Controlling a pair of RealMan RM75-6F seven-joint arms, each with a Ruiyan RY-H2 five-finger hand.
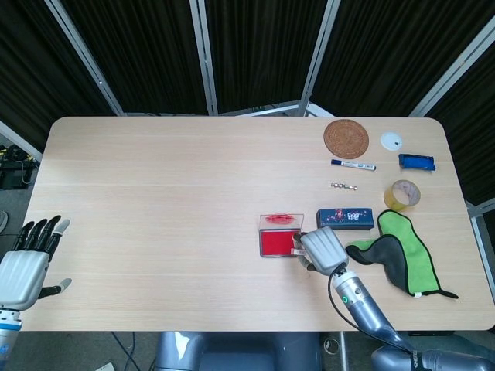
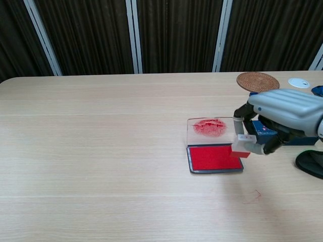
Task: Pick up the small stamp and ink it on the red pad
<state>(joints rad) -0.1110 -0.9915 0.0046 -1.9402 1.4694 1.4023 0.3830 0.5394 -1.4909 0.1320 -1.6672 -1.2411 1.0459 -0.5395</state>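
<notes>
My right hand (image 2: 285, 116) (image 1: 323, 249) pinches the small stamp (image 2: 242, 145) (image 1: 296, 248), a white block with a red base, and holds it in the air just above the right edge of the red ink pad (image 2: 212, 157) (image 1: 276, 243). The pad lies open on the table, its clear lid (image 2: 211, 126) standing upright behind it with red smears on it. My left hand (image 1: 27, 263) hangs open off the table's near left corner, seen only in the head view.
Right of the pad lie a dark blue box (image 1: 345, 218), a green and black cloth (image 1: 396, 250), a tape roll (image 1: 402, 195), a marker (image 1: 353, 164), a woven coaster (image 1: 346, 138), a white disc (image 1: 392, 141) and a blue object (image 1: 416, 161). A faint red mark (image 2: 255, 194) sits on the wood.
</notes>
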